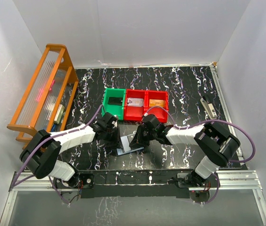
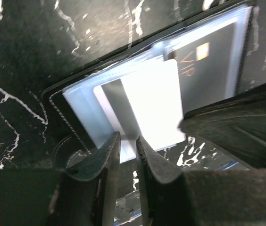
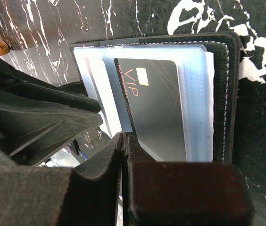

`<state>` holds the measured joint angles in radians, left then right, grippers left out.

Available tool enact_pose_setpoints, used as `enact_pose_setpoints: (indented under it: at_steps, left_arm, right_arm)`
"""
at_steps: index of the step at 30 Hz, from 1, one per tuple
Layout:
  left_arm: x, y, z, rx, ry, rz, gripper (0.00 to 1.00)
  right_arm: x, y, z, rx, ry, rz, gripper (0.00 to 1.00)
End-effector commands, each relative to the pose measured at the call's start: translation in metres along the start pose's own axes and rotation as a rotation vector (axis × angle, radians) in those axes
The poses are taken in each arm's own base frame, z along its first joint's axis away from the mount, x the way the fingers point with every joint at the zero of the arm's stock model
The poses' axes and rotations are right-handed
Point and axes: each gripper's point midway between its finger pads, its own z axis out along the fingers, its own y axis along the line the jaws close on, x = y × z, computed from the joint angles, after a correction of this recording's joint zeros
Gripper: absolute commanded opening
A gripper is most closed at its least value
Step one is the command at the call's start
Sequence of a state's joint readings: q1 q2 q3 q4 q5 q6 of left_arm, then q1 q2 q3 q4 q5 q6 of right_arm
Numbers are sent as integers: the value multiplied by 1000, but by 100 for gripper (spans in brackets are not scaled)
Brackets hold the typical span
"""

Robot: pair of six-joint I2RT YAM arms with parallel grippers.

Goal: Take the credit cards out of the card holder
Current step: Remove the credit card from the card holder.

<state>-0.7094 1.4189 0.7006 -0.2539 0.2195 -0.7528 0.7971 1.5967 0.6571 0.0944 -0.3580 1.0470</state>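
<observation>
Along the middle of the top view, a dark card (image 1: 114,100) is held in the green bin (image 1: 107,109), a light card (image 1: 134,101) in the middle red bin (image 1: 134,112) and an orange card (image 1: 157,102) in the right red bin (image 1: 155,112). Below them, the card holder (image 1: 132,145) is laid open on the bench (image 1: 185,89). The left gripper (image 2: 128,137) is narrowly parted at a white card (image 2: 152,103); the right gripper (image 3: 123,136) is closed against a black card (image 3: 156,108).

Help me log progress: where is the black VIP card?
Right wrist view: the black VIP credit card lies in the dark card holder's right panel, by the right end effector.
</observation>
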Motion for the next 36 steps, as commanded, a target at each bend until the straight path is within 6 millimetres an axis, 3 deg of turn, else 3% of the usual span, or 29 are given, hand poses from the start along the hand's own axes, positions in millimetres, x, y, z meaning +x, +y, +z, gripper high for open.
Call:
enact_pose_setpoints:
  at_steps: [1,5,14,18,20,23,27,31,36]
  left_arm:
    - [14,20,1,-71,32,-11,18]
    - [22,35,1,-130,58,13,15]
    - [22,40,-1,-159,57,30,12]
    - [22,39,0,-151,61,33,11]
    - [22,40,0,-154,61,30,10]
    - [22,40,-1,-154,56,30,10]
    - [23,41,-1,-156,58,28,9]
    - [23,41,-1,-155,56,30,9]
    - [23,42,-2,-160,57,27,8]
  right_arm:
    - [-12,18,-4,-57,-49,-18,0]
    - [-13,19,-6,-57,-58,-18,0]
    - [-18,20,-12,-61,-95,-31,5]
    - [-16,19,-4,-55,-56,-40,13]
    - [-20,18,-1,-47,-68,-50,29]
    - [-22,12,2,-8,-72,-71,35]
    - [-15,14,9,-38,-13,-101,30]
    - [-11,21,9,-99,-3,-86,18]
    - [-18,14,2,-49,-54,-71,4]
